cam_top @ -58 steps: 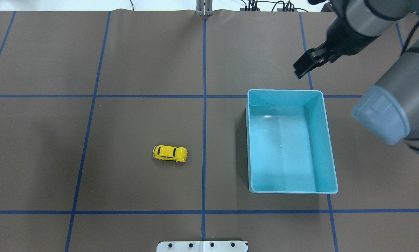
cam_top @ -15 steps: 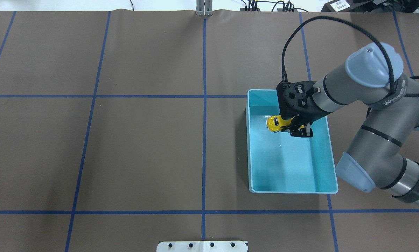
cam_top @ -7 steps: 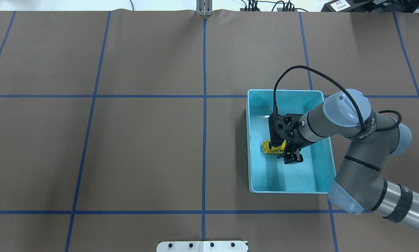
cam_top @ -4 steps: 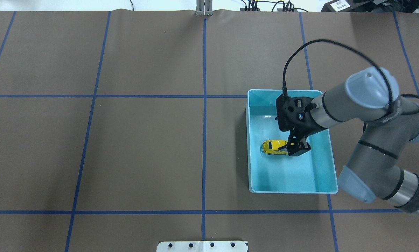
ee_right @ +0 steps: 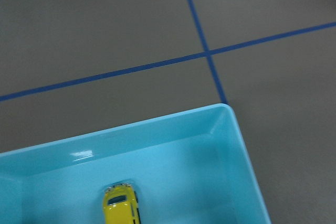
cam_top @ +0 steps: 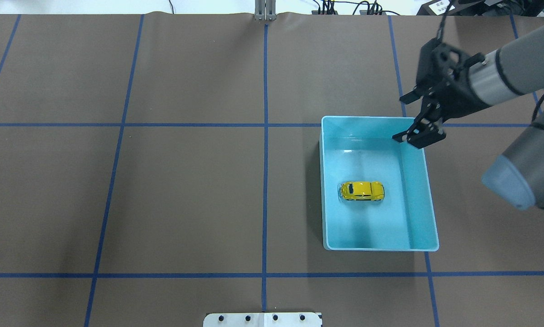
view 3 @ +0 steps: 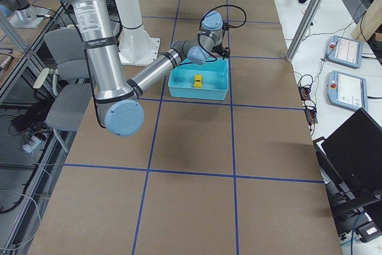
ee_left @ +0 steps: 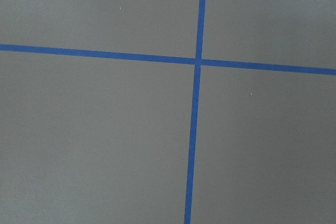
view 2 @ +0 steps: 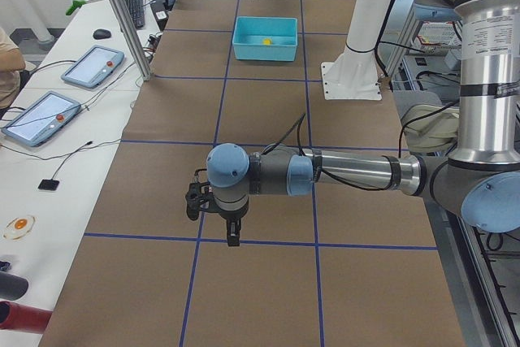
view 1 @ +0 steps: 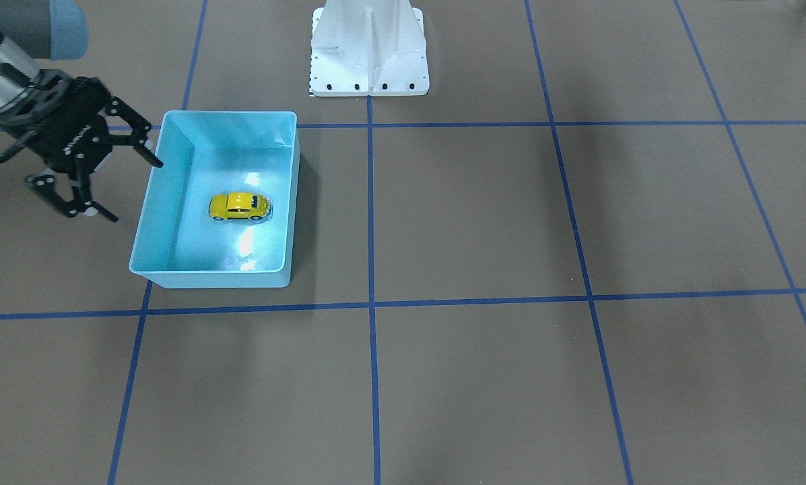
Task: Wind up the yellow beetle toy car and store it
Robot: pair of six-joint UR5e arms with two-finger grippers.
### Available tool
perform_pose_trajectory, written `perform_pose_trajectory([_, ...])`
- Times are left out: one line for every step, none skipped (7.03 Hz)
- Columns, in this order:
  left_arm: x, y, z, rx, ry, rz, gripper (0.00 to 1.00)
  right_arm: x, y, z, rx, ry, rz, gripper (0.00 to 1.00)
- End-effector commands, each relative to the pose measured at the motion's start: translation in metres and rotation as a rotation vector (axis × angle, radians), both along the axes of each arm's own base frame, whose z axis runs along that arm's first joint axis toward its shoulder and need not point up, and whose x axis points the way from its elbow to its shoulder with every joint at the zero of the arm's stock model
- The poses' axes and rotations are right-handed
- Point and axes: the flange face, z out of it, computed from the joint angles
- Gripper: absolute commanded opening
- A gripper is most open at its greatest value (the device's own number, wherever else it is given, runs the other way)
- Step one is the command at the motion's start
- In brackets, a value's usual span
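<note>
Yellow beetle toy car [cam_top: 361, 191] — lodged inside the light blue bin [cam_top: 381, 249], on the floor near the middle. It stands upright on its wheels, is laid across the bin's shorter width, and is clear of all four walls. No gripper is in contact with it.

Right gripper [cam_top: 407, 118] — jaws spread wide, nothing held. It is raised over the bin's far right corner, well apart from the car. About two seconds earlier the car was carried over the bin, clamped in this gripper. A second ago it was lowered to the bin floor. It has since been let go and the arm drawn up and back. The car's place has not altered since the release.

Left gripper [view 2: 223, 215] — held high over the brown bench [cam_top: 185, 181], far from the bin. It is seen in the exterior left view alone, so whether it is spread or closed cannot be told. Only bench and blue tape lines [ee_left: 197, 61] are shown by its wrist camera.

Status — storing is judged complete, the car being at rest in the bin and unheld. The winding cannot be confirmed from the car as it lies.
</note>
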Motion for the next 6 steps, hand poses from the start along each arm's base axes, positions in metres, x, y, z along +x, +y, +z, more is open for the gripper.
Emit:
perform_pose_trajectory([0.0, 0.0, -0.001, 0.001, 0.002, -0.001, 1.0, 0.14, -0.034, 0.112, -0.488, 0.067, 0.357, 1.0])
perform_pose_trajectory([0.0, 0.0, 0.0, -0.001, 0.002, -0.001, 1.0, 0.173, -0.036, 0.127, -0.654, 0.078, 0.388, 1.0])
perform_pose_trajectory([0.001, 0.0, -0.001, -0.001, 0.009, -0.002, 1.0, 0.183, -0.03, 0.149, -0.723, 0.11, 0.412, 1.0])
perform_pose_trajectory([0.001, 0.0, -0.001, -0.001, 0.009, -0.002, 1.0, 0.209, 0.0, 0.212, -0.83, 0.158, 0.481, 1.0])
perform_pose_trajectory([0.001, 0.0, -0.001, -0.001, 0.01, -0.002, 1.0, 0.216, 0.007, 0.225, -0.855, 0.162, 0.495, 1.0])
perform_pose_trajectory([0.0, 0.0, -0.001, -0.001, 0.01, -0.003, 1.0, 0.216, 0.008, 0.24, -0.897, 0.177, 0.498, 1.0])
